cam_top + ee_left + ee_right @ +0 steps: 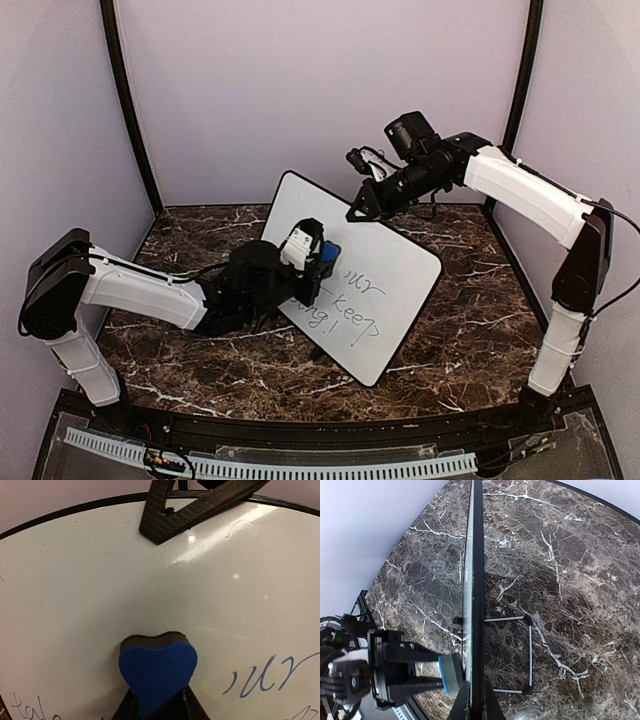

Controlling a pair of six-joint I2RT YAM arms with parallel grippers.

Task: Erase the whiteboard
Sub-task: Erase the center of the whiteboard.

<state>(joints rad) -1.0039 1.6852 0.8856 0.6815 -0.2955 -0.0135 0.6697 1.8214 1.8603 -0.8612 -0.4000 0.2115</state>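
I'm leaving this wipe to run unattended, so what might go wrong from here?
1. The whiteboard leans on a thin wire stand, steadied only by the right gripper pinching its top edge. A hard push might slide or tip it.
2. The eraser looks squeezed out of shape in the left gripper and might twist loose.
3. The writing lies off to the side of the eraser, so strokes could miss some.
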